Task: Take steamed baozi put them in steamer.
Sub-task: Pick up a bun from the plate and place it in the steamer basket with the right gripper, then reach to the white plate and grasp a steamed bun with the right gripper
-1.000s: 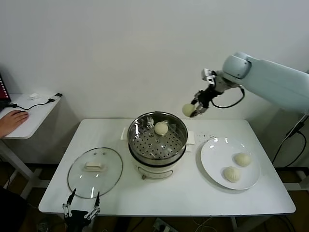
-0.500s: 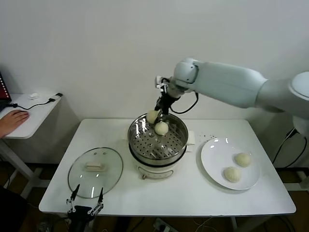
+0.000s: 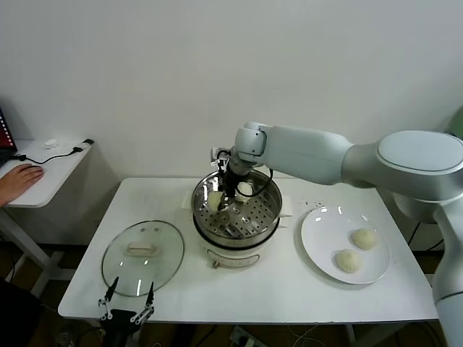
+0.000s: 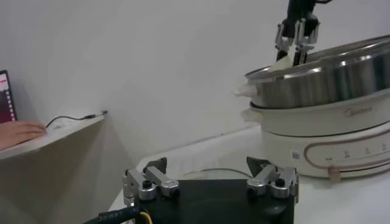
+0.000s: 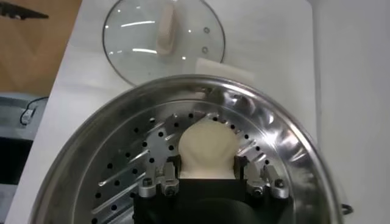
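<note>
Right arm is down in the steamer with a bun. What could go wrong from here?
1. The right gripper is shut on a baozi low inside the steamer; letting go before it sits on the perforated floor may let it roll.
2. Another bun lies close behind; a careless exit might nudge it.
3. The fingers sit near the steel wall and might scrape it.
The left gripper is parked open at the table edge.

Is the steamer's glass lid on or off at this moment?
Off. The glass lid lies flat on the table, left of the open steamer, where the right pincer holds a baozi.
</note>
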Controlling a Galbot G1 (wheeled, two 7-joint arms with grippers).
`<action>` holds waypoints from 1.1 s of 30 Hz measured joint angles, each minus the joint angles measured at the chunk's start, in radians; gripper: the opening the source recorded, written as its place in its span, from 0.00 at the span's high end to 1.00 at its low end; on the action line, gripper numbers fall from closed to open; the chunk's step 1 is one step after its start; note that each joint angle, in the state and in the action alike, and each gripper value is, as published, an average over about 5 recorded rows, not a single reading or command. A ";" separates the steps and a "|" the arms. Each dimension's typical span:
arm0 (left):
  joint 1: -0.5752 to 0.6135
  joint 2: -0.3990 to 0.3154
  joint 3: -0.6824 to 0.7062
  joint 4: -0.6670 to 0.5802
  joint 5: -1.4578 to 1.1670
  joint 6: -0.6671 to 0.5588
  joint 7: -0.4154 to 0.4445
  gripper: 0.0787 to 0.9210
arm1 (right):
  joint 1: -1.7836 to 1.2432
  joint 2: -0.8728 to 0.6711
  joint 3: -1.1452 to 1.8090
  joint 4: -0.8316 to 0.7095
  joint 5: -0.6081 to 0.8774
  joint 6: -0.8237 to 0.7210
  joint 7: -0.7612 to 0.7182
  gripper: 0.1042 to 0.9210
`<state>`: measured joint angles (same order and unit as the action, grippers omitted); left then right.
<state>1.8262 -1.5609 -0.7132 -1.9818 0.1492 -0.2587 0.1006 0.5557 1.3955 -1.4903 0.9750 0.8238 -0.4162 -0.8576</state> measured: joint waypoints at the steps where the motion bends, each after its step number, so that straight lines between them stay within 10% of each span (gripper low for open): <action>1: 0.001 0.000 -0.001 0.001 0.000 -0.001 0.000 0.12 | -0.005 0.004 0.000 -0.004 -0.002 0.000 0.002 0.42; 15: 0.001 0.001 -0.001 0.002 0.002 -0.004 -0.001 0.12 | -0.030 0.009 0.017 -0.012 -0.004 -0.013 0.018 0.13; 33: 0.001 -0.004 0.003 -0.003 0.007 0.002 0.000 0.12 | 0.143 -0.288 0.015 0.185 -0.036 0.057 -0.114 0.12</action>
<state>1.8276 -1.5652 -0.7103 -1.9844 0.1564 -0.2563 0.1008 0.6987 1.1079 -1.4752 1.1603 0.7880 -0.3591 -0.9720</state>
